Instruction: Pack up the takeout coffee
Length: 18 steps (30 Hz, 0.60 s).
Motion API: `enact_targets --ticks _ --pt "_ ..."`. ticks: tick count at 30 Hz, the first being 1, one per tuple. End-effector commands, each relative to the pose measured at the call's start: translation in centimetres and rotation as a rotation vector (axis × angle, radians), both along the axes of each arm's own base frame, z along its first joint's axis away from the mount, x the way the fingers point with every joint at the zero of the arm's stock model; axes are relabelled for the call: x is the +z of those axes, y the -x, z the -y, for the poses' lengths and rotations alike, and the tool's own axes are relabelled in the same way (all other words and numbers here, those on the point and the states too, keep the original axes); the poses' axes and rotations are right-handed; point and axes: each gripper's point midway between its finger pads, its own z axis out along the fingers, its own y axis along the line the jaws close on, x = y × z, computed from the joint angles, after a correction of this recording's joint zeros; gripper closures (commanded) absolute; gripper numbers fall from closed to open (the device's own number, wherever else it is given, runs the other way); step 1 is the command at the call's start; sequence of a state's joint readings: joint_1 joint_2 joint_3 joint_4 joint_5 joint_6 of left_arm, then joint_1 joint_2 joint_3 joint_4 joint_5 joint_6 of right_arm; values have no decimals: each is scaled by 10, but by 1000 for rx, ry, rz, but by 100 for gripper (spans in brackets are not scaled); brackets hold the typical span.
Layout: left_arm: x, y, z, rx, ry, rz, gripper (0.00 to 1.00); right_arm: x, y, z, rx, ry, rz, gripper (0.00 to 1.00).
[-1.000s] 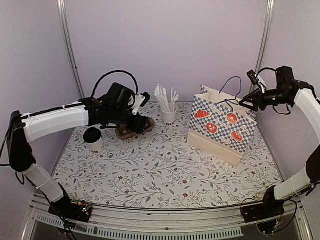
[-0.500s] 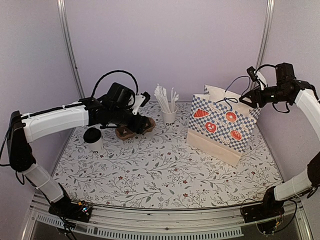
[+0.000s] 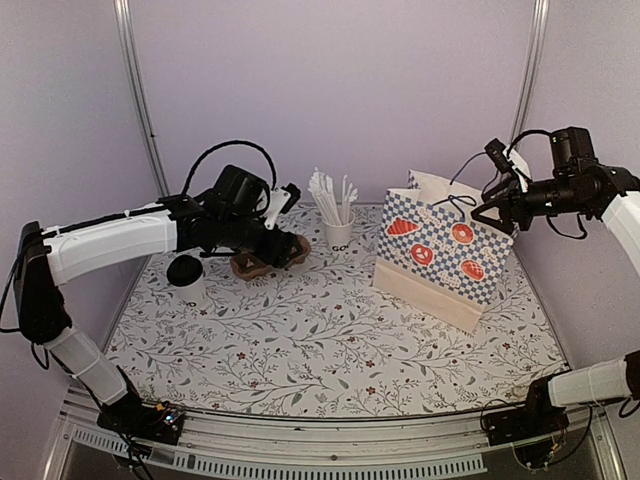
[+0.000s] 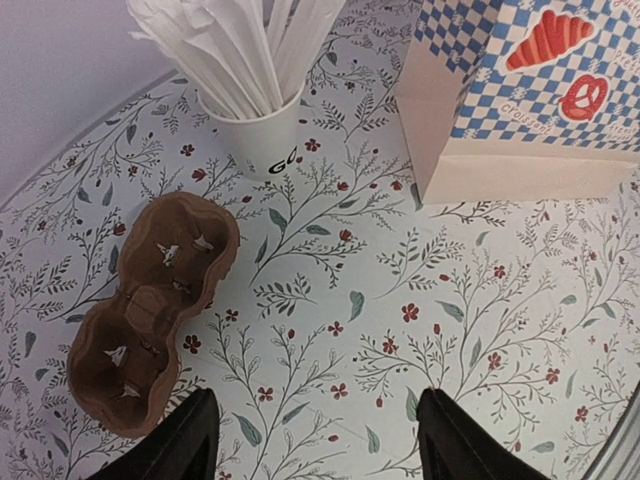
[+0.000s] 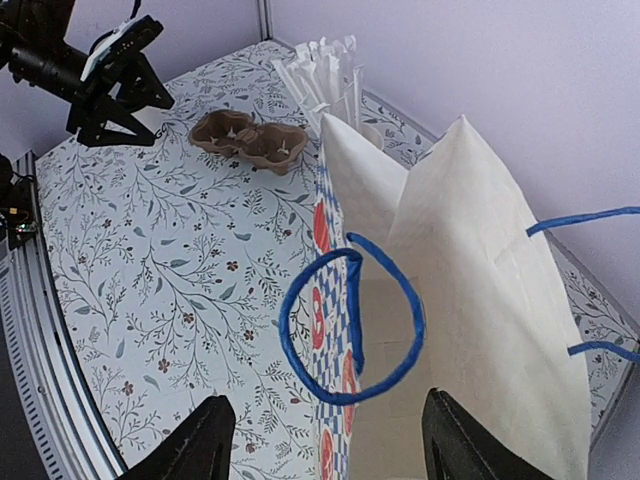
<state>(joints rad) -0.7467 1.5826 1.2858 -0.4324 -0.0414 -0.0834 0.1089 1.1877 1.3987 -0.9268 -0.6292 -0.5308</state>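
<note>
**Coffee standing at the left, both grippers empty**

The coffee [image 3: 186, 279] is standing upright on the table [image 3: 330, 345] at the left side, its black lid on. It is sitting just below the left forearm and near the left end of the carrier [image 3: 268, 254], with a small gap between them. The right wrist view is showing part of it, behind the left gripper.

The left gripper [image 4: 318, 445] is hanging above the table just beside the carrier, its jaws spread wide and holding nothing. The straw cup [image 4: 262, 138] is standing beyond the carrier, and the bag [image 4: 520, 90] is standing to the right of it.

The right gripper [image 5: 325, 440] is hovering over the bag's open mouth, its jaws also standing wide apart and empty. A blue handle [image 5: 350, 322] is looping up just ahead of its fingers, not pinched.
</note>
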Motion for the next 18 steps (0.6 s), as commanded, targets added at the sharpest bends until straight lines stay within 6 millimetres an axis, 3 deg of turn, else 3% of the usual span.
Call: enact_targets --ticks 1,6,9,13,18 --pt "11 -7 -4 22 24 10 30 -32 -10 -16 29 89 -64 33" --pt "10 -8 -6 27 22 9 30 -52 -31 -25 8 166 -105 34" --pt "11 -9 -6 27 23 10 30 -58 -32 -38 46 177 -118 42" --pt "10 -10 -7 28 22 8 30 -61 -22 -54 118 187 -120 60" --pt "8 -10 -6 25 20 5 30 -57 6 -70 240 193 -102 87"
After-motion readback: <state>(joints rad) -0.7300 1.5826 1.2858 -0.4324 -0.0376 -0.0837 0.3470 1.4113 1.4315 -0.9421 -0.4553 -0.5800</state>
